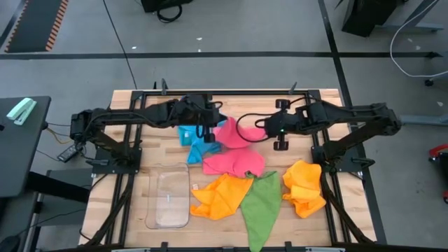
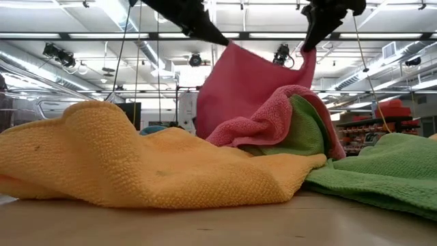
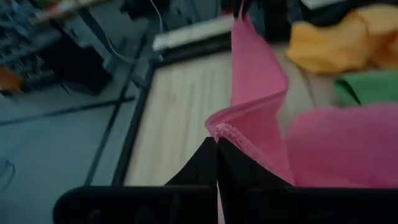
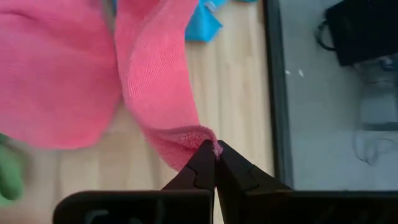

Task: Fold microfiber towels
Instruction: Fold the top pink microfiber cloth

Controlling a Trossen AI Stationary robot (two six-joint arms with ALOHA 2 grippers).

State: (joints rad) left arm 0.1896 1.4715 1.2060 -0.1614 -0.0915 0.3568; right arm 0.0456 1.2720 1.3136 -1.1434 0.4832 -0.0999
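Left gripper [image 3: 217, 146]: fingers pinched tight on one corner of the pink towel [image 1: 234, 133].
Right gripper [image 4: 216, 151]: fingers likewise clamped on the opposite corner.
Towel hangs between them above bench [image 1: 133, 196] centre, lower part draped on the heap.
Handling note: keep the top edge taut and level, lay flat before folding.
Pink, soft, looped pile; hem stitched.

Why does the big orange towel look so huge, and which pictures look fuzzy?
Low view: the orange towel lies right by the camera, so it looms large; bright ceiling lights glare behind. Left wrist view: the pink towel and floor are blurry. Right wrist view: the pink cloth is soft; the fingers are sharper.
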